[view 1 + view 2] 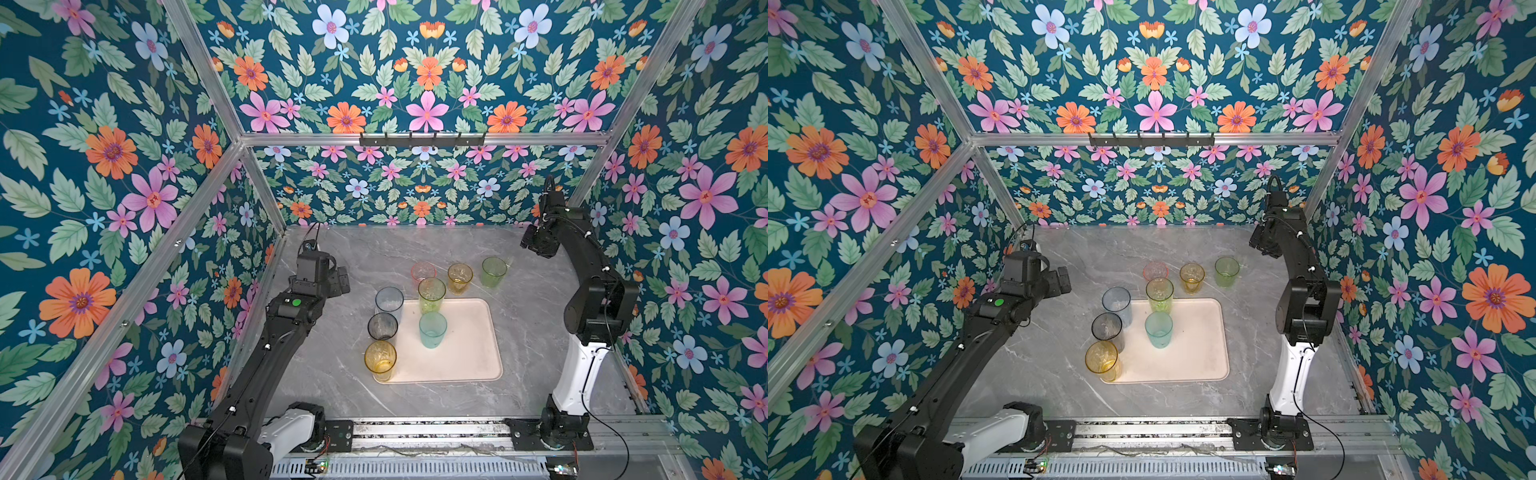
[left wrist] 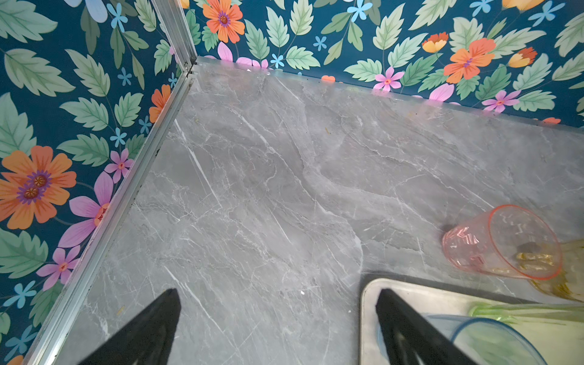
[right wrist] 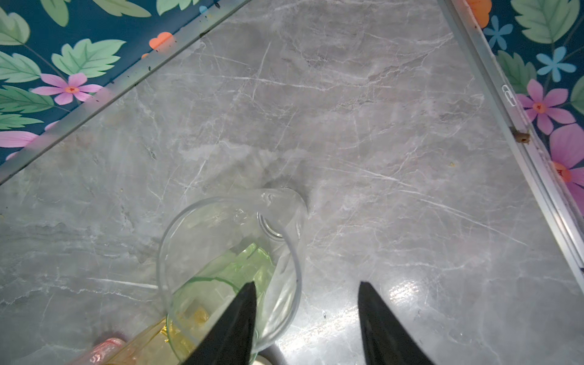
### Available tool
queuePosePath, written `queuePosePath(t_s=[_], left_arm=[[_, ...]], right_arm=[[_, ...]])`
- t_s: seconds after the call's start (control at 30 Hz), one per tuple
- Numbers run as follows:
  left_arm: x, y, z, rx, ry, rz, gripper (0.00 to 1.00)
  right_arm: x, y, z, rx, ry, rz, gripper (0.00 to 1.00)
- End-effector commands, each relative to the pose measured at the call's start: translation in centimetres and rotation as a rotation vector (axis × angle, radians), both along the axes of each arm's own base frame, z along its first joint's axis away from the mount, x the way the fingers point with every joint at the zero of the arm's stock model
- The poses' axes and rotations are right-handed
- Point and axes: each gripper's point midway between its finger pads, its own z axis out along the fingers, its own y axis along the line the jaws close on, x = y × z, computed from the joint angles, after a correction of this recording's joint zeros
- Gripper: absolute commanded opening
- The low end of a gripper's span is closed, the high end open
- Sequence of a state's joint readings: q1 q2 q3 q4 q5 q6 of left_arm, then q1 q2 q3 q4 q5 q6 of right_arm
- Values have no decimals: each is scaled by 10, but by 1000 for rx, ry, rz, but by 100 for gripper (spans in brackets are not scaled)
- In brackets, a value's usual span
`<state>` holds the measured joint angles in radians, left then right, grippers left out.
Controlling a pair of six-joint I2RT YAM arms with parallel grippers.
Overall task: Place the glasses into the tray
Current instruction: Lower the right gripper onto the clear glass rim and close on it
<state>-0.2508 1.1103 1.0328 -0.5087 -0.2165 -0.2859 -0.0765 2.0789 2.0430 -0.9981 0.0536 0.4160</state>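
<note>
Tray part-filled; both grippers empty.

Top views: you see the flat pale pink-beige rectangular tray (image 1: 465, 349) with a translucent teal tumbler (image 1: 432, 330) on it and a tall amber tumbler (image 1: 380, 359) at its near left corner. A short pink tumbler (image 1: 1155, 271) stands beyond its far edge. Left wrist: your left gripper (image 2: 275, 294) is spread wide beside a tray corner. Right wrist: your right gripper (image 3: 308, 286) is part-spread and pinches nothing, with a clear tumbler (image 3: 221, 227) behind one finger.

The grey veined marble-look tabletop (image 3: 395, 196) is gleaming, smooth and glossy, throwing back the light. The pale pink-beige rectangular plastic tray (image 1: 469, 353) is looking smooth and matt. The tinted translucent tumblers (image 1: 432, 332) are shining, slick like glossy plastic. The silver brushed-metal frame rails (image 1: 291, 139) are glinting dully.
</note>
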Motion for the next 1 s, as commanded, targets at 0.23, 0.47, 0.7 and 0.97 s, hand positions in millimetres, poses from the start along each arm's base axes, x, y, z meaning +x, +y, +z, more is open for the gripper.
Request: queuePosePath(t_s=[0.23,0.47,0.7,0.97], left_arm=[[1,2,-1,13,-3,6,99],[1,1,-2,11,2,2,99],[2,0,-2,5,3,-1,99],[1,0,-3,2,5,-4,99]], right_arm=[[-3,-3,-17,46,66,-19,50],[0,-2,-25,57,79,-15,49],[3,-1,-35,62,96,-13,47],[5,-1,-44,64,119,-8,40]])
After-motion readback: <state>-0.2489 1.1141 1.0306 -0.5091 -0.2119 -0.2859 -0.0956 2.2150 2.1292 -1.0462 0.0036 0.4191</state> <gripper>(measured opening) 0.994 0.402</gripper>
